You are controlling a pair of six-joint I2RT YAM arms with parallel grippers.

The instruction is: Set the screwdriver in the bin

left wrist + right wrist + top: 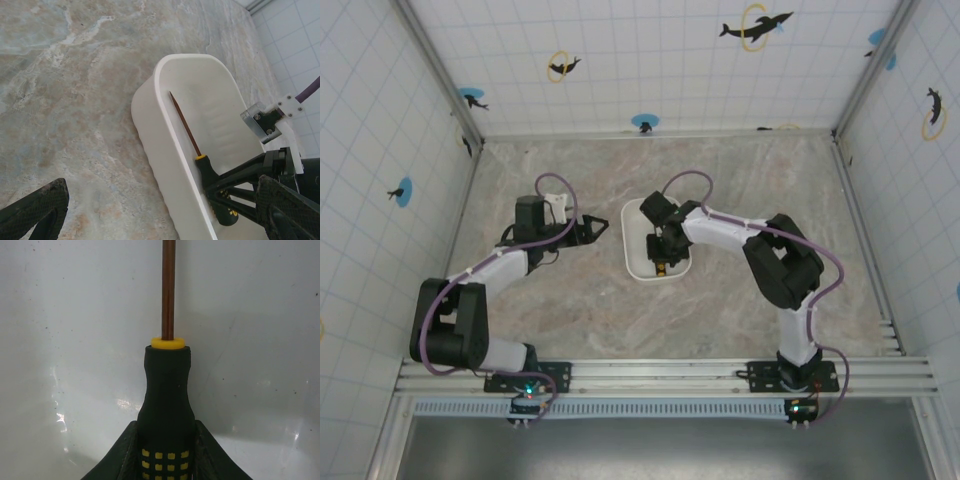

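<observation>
Nearest, along the front edge of the table [740, 310], a metal rail [660, 375] with the left arm [450, 320] and the right arm [785, 270] bolted on

Further in, on the left side, the left claw [595, 232], fingers spread wide apart, nothing between them. Hanging just beside the bin [633, 245], not touching it. In the left wrist view, dark finger ends poking in at the two bottom corners, the rest cut off

In the middle, the right claw [663, 256], down inside the bin, opening around the black handle of the screwdriver [166, 385]. Bottom of the handle cut off by the picture edge in the right wrist view; little yellow squares and a yellow ring easy to see. Thin brown shaft pointing away over the white bin floor, tip cut off at the top of that view. From the left wrist, shaft and tip running close along the bin wall nearest the left claw. Hard to tell whether lying on the floor or lifted a bit. From the top, mostly hidden under the claw

All round the bin, bare marble table, plenty of open room on every side

Farthest away, white tiled walls [650, 60] with dolphin stickers [757, 25], shutting in the table on three sides
</observation>
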